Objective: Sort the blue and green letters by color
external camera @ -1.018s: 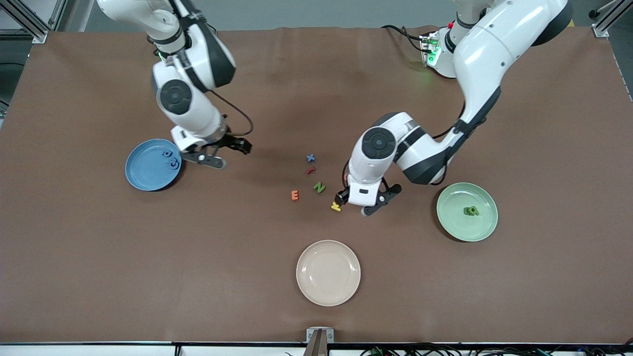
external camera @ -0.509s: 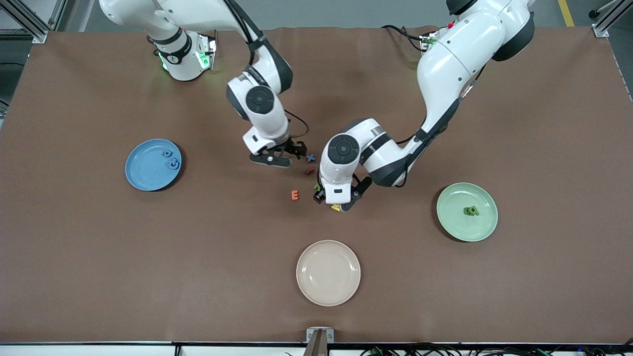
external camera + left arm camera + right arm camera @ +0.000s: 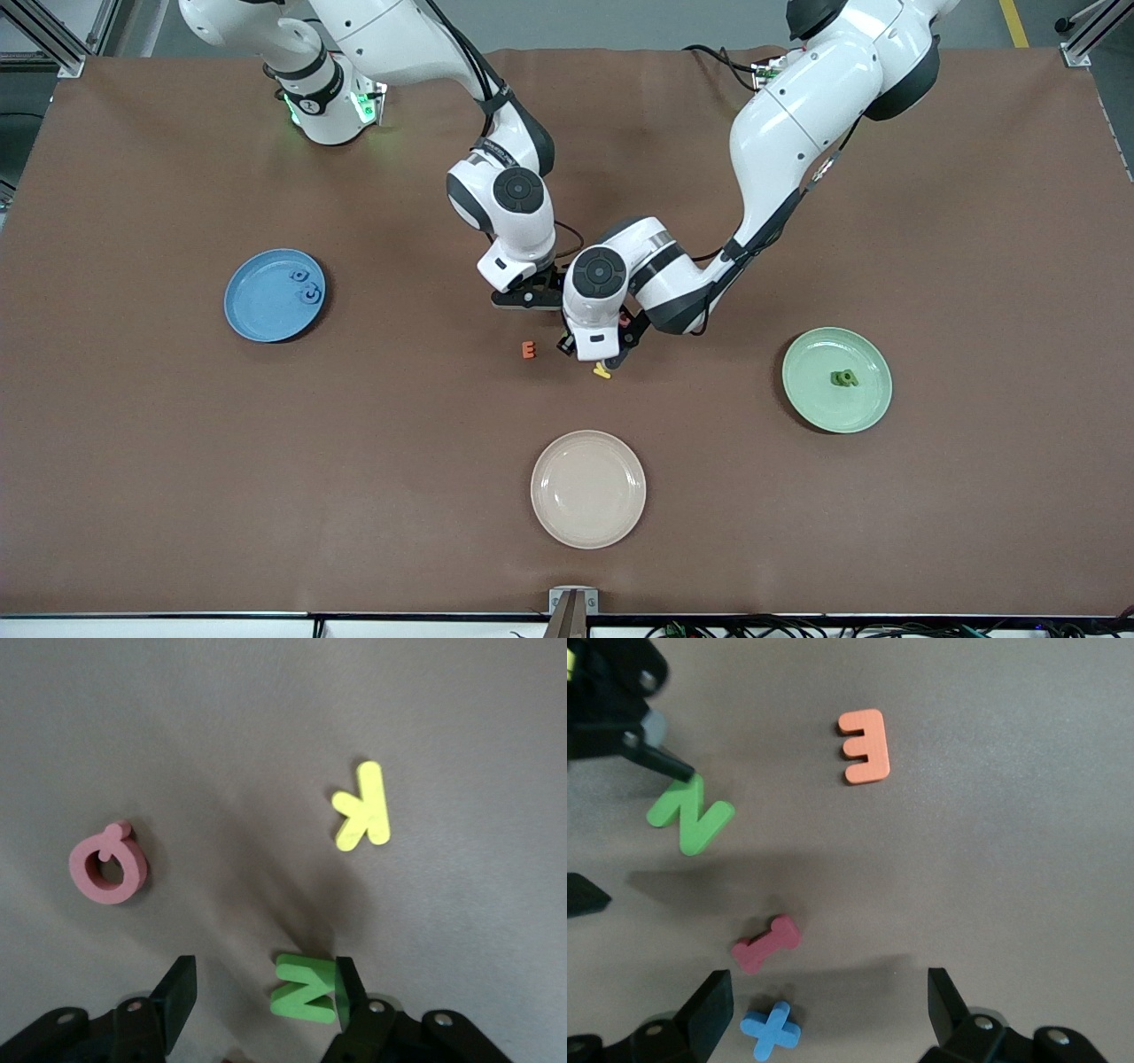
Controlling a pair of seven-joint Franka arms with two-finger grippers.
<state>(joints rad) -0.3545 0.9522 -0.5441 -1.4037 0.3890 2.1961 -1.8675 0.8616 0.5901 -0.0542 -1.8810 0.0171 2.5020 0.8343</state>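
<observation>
Left gripper (image 3: pixel 261 992): fingers apart, one fingertip touching the green N (image 3: pixel 306 989) on the table (image 3: pixel 177 443). Right gripper (image 3: pixel 828 1014): fingers wide apart, blue X (image 3: pixel 772 1029) between them beside one finger, nothing clamped.

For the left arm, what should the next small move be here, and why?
Probably close on the green N. The left gripper is low over the table with the N between its open fingers, one finger already touching the letter's edge, the other finger apart from it.
</observation>
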